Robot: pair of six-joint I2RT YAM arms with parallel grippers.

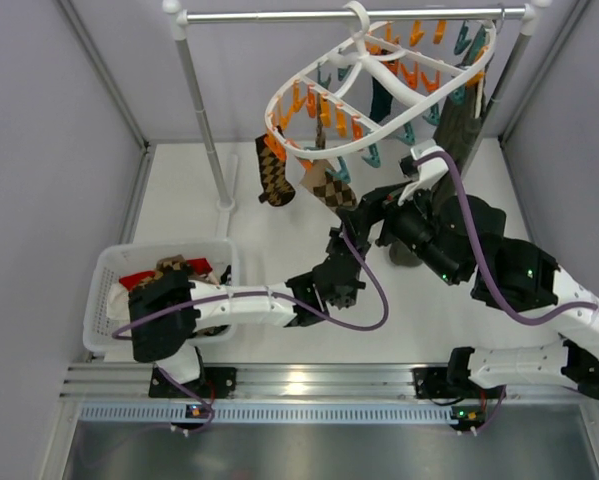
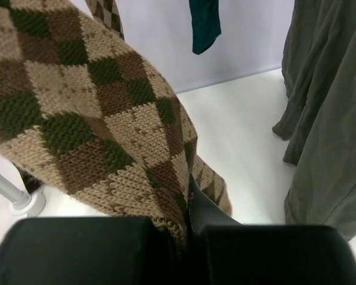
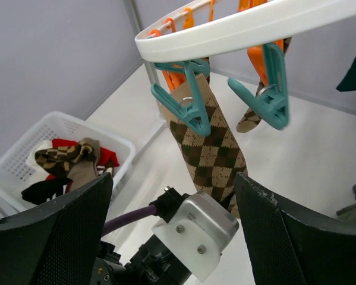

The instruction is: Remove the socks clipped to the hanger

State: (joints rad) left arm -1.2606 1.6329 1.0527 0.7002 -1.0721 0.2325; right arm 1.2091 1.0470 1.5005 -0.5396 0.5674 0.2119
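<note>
The white oval hanger point(image 1: 379, 95) hangs from the rail with orange and teal clips. A brown-and-tan argyle sock point(image 1: 331, 187) hangs from an orange clip point(image 3: 180, 104). My left gripper point(image 1: 342, 245) is shut on this sock's lower end; in the left wrist view the knit point(image 2: 94, 119) is pinched between the jaws point(image 2: 189, 208). My right gripper point(image 1: 377, 212) is wide open and empty just below the hanger rim point(image 3: 243, 27), facing the clipped sock point(image 3: 210, 139). A second argyle sock point(image 1: 274, 172) and a dark teal sock point(image 1: 382, 100) also hang.
A large olive-green garment point(image 1: 461, 125) hangs at the right of the hanger and shows in the left wrist view point(image 2: 332, 119). A white basket point(image 1: 114, 280) with several removed socks stands at the near left. The rail's left upright point(image 1: 204, 110) stands behind.
</note>
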